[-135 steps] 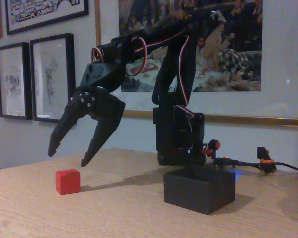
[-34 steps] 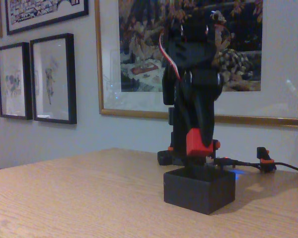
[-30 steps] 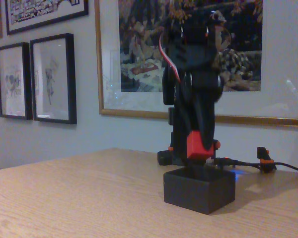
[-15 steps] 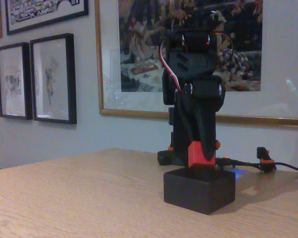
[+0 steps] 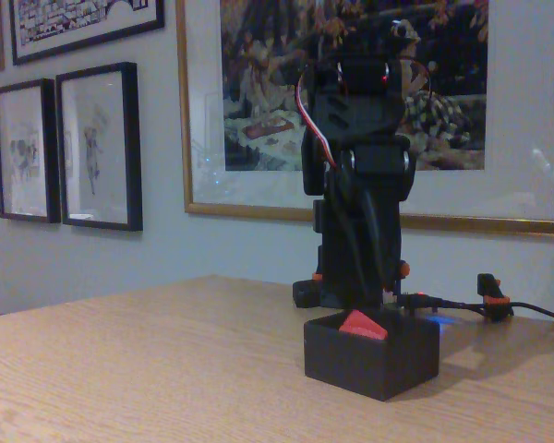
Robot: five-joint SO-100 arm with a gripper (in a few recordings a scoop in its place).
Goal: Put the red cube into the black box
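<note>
Cube (image 5: 362,325) first: from my seat it now sits inside the box (image 5: 370,360), only its red top and one raised corner poking above the front rim, so it lies tilted rather than flat. Being a cube it has no long axis to speak of; the raised corner points up and slightly right in the fixed view. The gripper (image 5: 355,293) hangs just above it, pointing straight down at the box. It faces away from my camera, a dark mass against the arm, so I cannot tell whether its fingers are parted or closed, nor whether they touch the cube.

My judgement is that the drop is essentially made and the step in hand is getting clear. I would make sure the fingers are spread wide, then lift straight up, without sideways drift, so nothing catches the tilted cube or nudges the thin-walled box along the counter (image 5: 148,369). The arm's cables (image 5: 462,303) trail right behind the box.
</note>
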